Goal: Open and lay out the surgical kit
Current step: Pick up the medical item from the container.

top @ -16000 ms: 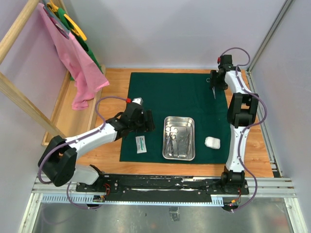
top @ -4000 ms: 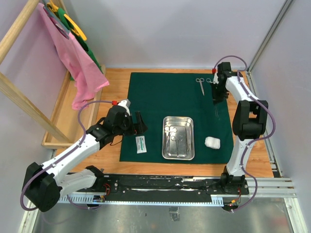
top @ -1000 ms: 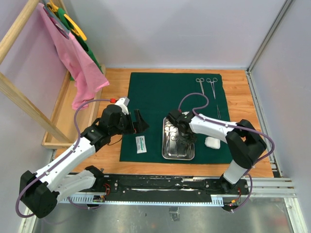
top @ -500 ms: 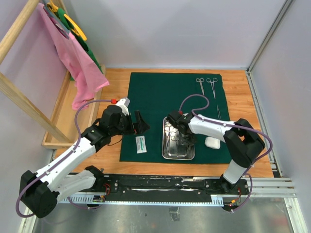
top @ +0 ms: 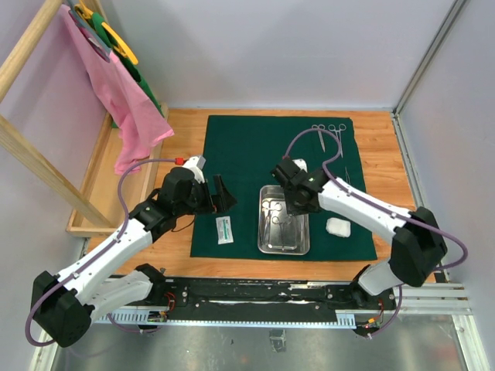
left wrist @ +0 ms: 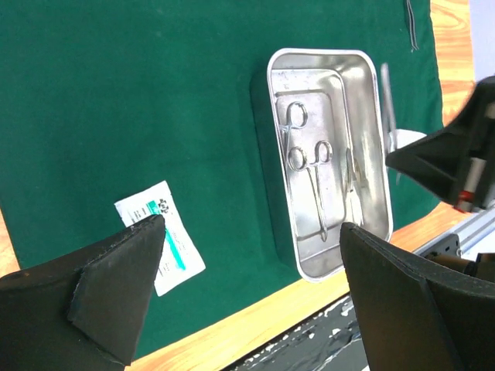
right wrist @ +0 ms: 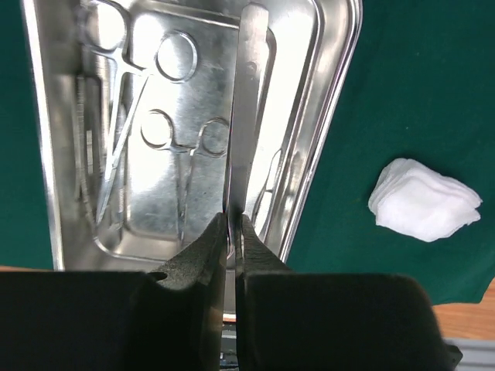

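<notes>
The dark green cloth wrap (top: 247,154) lay spread flat over the middle of the bench (top: 390,162). The steel tray (top: 284,251) sat on the wrap towards its near edge. The right gripper (right wrist: 232,228) hung over the tray with its fingers (right wrist: 203,259) pinched tight on the tweezers (right wrist: 247,93) – a flat steel strip running forward from the pinch above the tray's right half. Whether the far tip touched the tray floor could not be told. The tray clamps (left wrist: 315,189), slim with ring handles, lay on the tray floor, lengthwise and close together.

The left gripper (left wrist: 251,224) hovered above the wrap's left part, its fingers (left wrist: 116,286) spread as wide as they would go and nothing between them. The white packet (top: 224,229) lay flat near the wrap's near left corner, apart from the tray. The white gauze wad (top: 338,226) rested near the wrap's near right corner, just beside the tray's right wall but not touching it.

Two laid-out clamps (top: 319,136) lay side by side by the wrap's far edge, towards its right corner, rings pointing away. A thin instrument (top: 346,174) lay along the right edge – too slim to name. A pink cloth (top: 124,100) hung from the wooden rack (top: 31,46) at the bench's left side.
</notes>
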